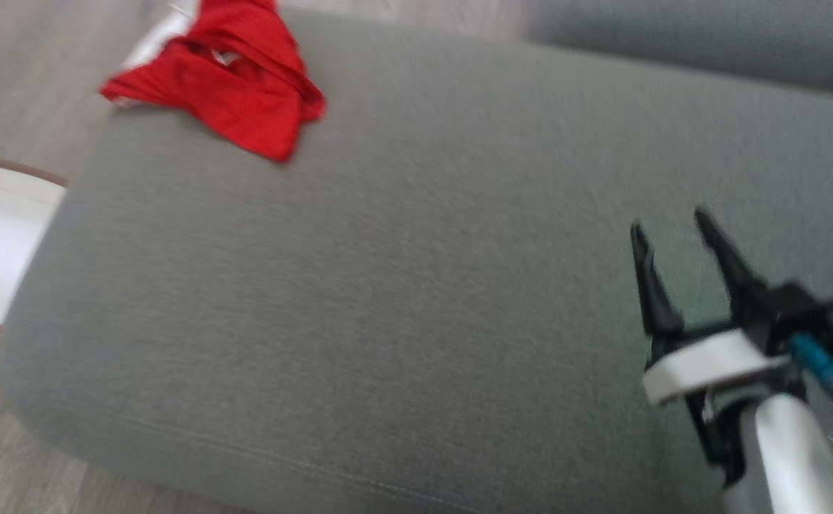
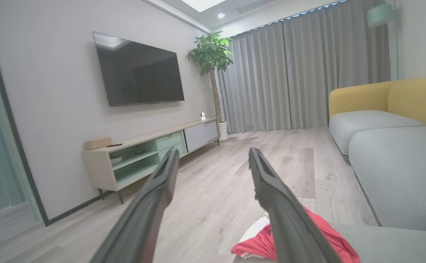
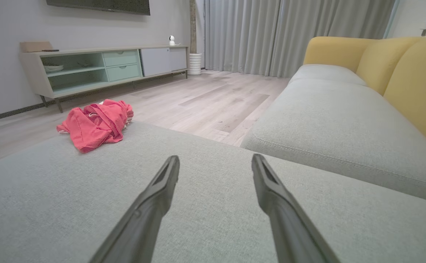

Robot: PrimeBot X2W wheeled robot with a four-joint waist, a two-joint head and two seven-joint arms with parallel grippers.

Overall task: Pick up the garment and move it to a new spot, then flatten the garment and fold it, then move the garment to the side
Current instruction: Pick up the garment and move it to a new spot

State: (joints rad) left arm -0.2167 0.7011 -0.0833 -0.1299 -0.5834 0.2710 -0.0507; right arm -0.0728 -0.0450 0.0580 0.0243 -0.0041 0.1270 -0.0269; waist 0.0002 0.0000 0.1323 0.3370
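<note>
Crumpled garment point(image 1: 230, 86) sits at the cushion's point(image 1: 416, 285) far-left corner, one tip pointing inward. Left gripper point(image 2: 213, 153) and right gripper point(image 1: 668, 223) both gape, empty.

Black tapered fingers point(image 1: 652, 285), white wrist collar point(image 1: 709, 364), blue connector point(image 1: 816, 360), pale forearm point(image 1: 794, 450).

Nothing for you to read right now: no text, brand, number or sign comes through legibly in any view. The pale patch point(image 1: 225, 58) tucked in the folds of the red garment point(image 1: 245, 107) is too blurred to make out. The brown box point(image 2: 97, 143) on the TV cabinet point(image 2: 96, 168) is too small for you to tell any print on it.
</note>
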